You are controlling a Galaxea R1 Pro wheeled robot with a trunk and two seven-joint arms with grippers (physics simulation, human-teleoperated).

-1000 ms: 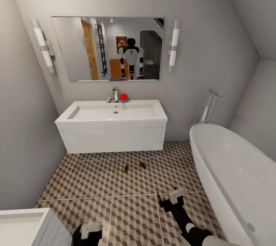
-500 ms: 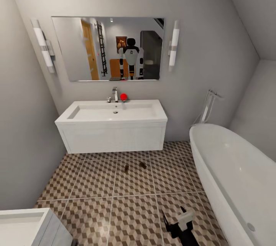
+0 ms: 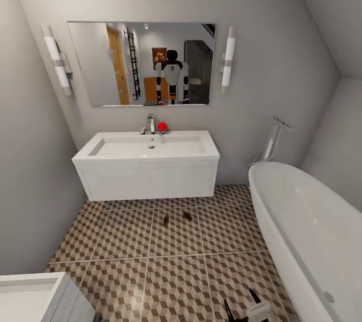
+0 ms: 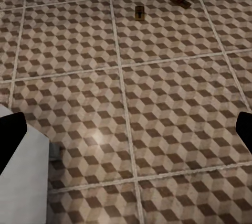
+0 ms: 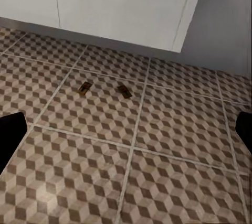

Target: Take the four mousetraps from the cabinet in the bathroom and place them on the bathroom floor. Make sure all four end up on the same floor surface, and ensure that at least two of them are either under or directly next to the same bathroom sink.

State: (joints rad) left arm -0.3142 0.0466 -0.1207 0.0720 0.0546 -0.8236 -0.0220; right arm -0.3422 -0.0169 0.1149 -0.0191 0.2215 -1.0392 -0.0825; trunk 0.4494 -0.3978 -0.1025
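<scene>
From the head, two mousetraps (image 3: 165,221) (image 3: 187,216) lie on the patterned floor (image 3: 125,241) just before the sink (image 3: 147,164), well ahead of the right gripper (image 3: 245,307), whose fingers are spread and empty.

At the left wrist, the left gripper (image 4: 126,135) has its fingers (image 4: 10,140) wide apart, holding nothing; both traps (image 4: 139,12) (image 4: 180,1) lie far beyond.

At the right wrist, the dark fingertips (image 5: 10,129) are spread wide, and the traps (image 5: 84,88) (image 5: 124,91) lie ahead between them.

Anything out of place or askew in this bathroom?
Two mousetraps lie on the floor before the sink, apart and at different angles. That fits the task. A red object sits by the tap; I can't tell what it is.
</scene>
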